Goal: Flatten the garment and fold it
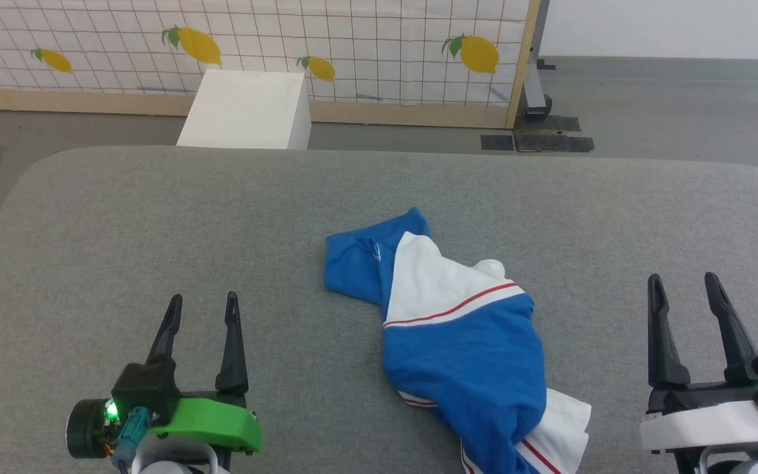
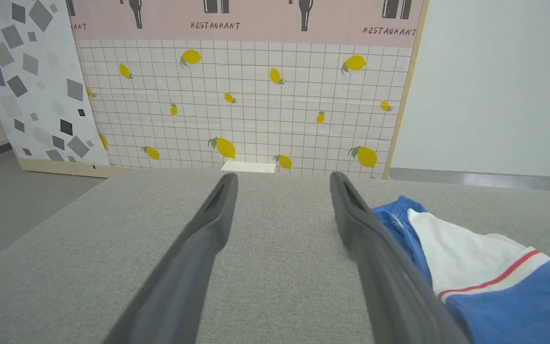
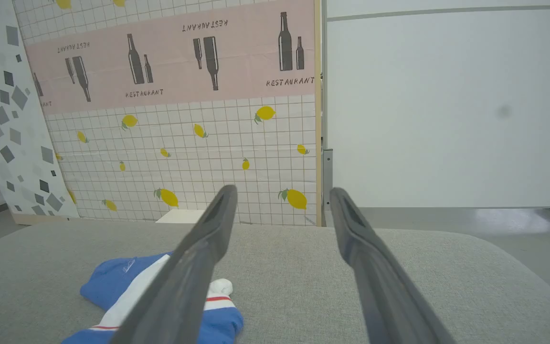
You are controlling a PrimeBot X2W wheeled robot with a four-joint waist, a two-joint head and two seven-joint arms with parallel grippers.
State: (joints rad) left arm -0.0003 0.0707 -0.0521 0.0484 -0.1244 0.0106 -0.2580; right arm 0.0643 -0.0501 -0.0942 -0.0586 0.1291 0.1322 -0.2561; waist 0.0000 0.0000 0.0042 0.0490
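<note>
Shirt [image 1: 464, 336] lies crumpled on the grey bench [image 1: 155, 217], right of centre and reaching the near edge. The blue body is bunched, with a white, red-striped sleeve on top. Left pincer [image 1: 202, 298] released, over the near edge, left of the shirt. Right pincer [image 1: 682, 278] released, toward the near right corner, apart from the shirt.

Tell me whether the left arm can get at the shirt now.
Probably yes: the left end effector is open, and bare table lies between it and the shirt to its right.
</note>
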